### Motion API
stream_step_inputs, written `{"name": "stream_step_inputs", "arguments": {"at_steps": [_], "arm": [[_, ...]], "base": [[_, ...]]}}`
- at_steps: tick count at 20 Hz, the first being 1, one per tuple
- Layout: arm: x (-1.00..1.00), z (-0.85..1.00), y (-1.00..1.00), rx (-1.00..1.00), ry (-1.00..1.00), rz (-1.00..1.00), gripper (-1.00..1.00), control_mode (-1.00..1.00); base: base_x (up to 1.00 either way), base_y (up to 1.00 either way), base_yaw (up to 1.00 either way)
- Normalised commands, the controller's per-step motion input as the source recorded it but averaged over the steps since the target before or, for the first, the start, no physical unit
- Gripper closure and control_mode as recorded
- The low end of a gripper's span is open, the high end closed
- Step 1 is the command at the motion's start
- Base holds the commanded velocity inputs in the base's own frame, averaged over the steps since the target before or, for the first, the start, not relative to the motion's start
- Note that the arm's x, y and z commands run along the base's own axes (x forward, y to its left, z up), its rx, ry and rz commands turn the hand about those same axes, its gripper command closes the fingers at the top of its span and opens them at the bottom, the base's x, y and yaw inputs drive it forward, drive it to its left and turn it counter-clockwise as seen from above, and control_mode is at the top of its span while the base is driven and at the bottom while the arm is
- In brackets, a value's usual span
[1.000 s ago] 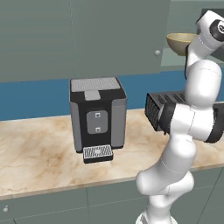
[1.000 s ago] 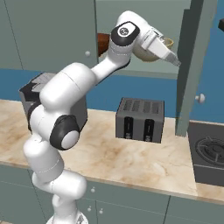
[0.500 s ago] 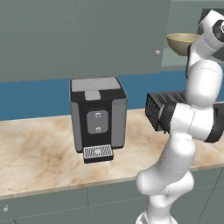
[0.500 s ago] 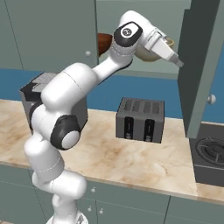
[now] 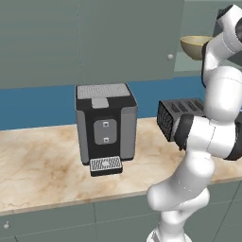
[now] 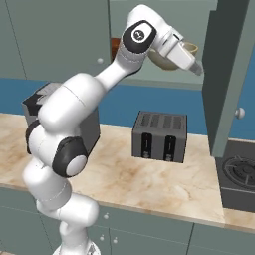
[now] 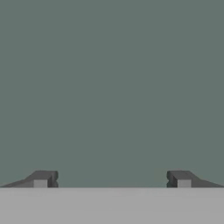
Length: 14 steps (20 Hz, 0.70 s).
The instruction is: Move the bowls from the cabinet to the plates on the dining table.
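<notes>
Pincer (image 7: 112, 179) seen spread wide in hand view, nothing btwn the tips – only flat grey-green surface ahead, prob. a cabinet face.

Pale olive bowl (image 5: 194, 46) is sat upright on the inner shelf of the cabinet (image 6: 231, 74), door swung open. In right base view the hand is up at shelf level, just beside/in front of that bowl (image 6: 183, 52); contact can't be confirmed. A sliver of the dark brown bowl (image 6: 117, 49) is made out behind the upper arm – mostly hidden. Both bowls not yet moved; plates and dining table not seen.

Handling, judged not measured:
- rigid, smooth, glossy – prob. slippery on the curved wall
- light, empty as far as can be told
- could chip or roll if dropped from shelf height

Grip best taken on the rim – one finger inside, one outside – since full dia. looks too wide for the pincer. Bowl to be kept level on lift-out, open door edge to be cleared.

Coffee machine (image 5: 106, 127) and toaster (image 6: 159, 136) on the counter (image 6: 149, 184) below – drop hazard.
</notes>
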Motion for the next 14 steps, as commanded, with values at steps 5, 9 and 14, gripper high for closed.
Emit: {"name": "stream_step_inputs", "arguments": {"at_steps": [5, 9, 14], "arm": [[-0.01, -0.02, 0.39, 0.00, -0.10, 0.20, -1.00, -1.00], [-0.09, -0.04, 0.43, 0.00, -0.07, 0.22, -1.00, -1.00], [-0.15, -0.04, 0.42, 0.00, -0.05, 0.24, -1.00, -1.00]], "base": [[0.00, 0.00, 0.00], [0.00, 0.00, 0.00], [0.00, 0.00, 0.00]]}}
